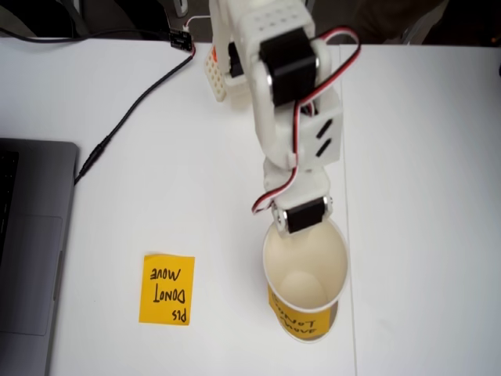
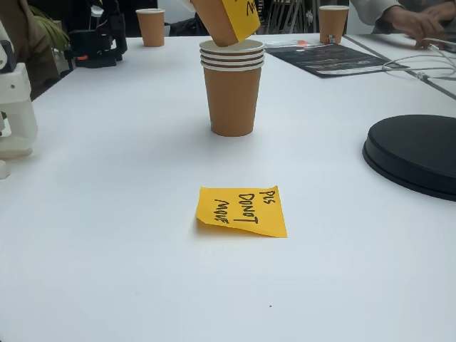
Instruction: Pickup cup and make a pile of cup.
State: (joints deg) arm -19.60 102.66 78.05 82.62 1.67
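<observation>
Fixed views both: jaws clamped on cup rim, tilted above pile of cup on counter, apparently for nesting; sticky note nearby.

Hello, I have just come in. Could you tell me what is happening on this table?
A white robot arm holds a paper cup with a yellow label, gripped at the rim by its claw. In a fixed view the held cup hangs tilted just above a stack of brown cups, not yet nested. An orange sticky note reading "PLS DONOT MOVE" lies flat on the white table.
</observation>
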